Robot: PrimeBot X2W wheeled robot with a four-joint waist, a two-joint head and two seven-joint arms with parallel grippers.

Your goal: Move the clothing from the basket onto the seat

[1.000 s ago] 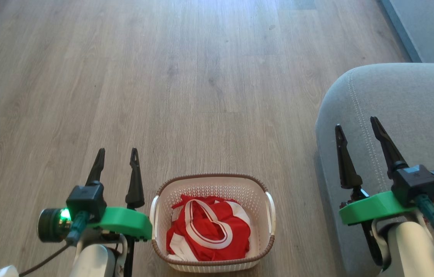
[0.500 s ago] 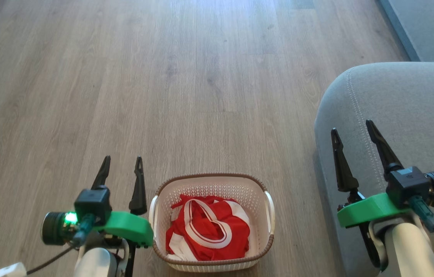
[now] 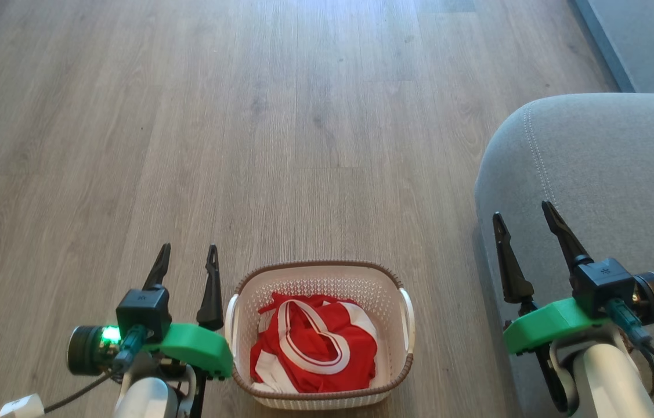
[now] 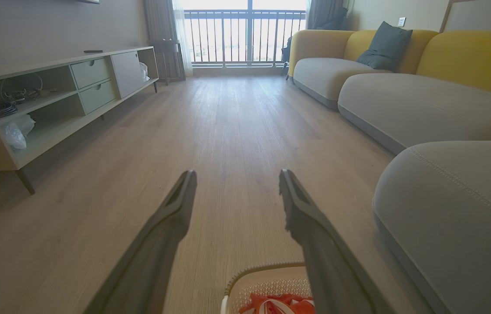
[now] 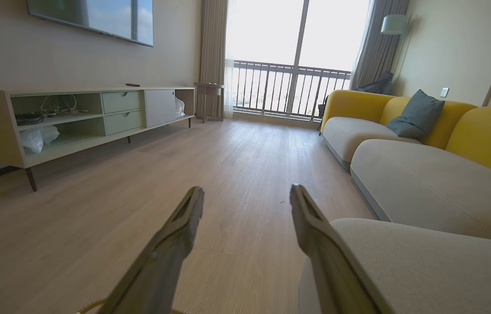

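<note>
The small cream-white plastic basket with holes and a brown rim sits on the wooden floor. It is just to the right of the left gripper and well to the left of the right gripper. Its longer side runs across, from one white handle to the other. The soft red and white clothing lies bunched inside it. Both grippers are wide open and hold nothing. The right gripper hangs over the left edge of the big grey fabric seat.

— What's the count?
— One basket, one heap of clothing; garments can't be told apart.
— Anything else?
— Left gripper and right gripper, so two. One pillow, two drawers.
</note>
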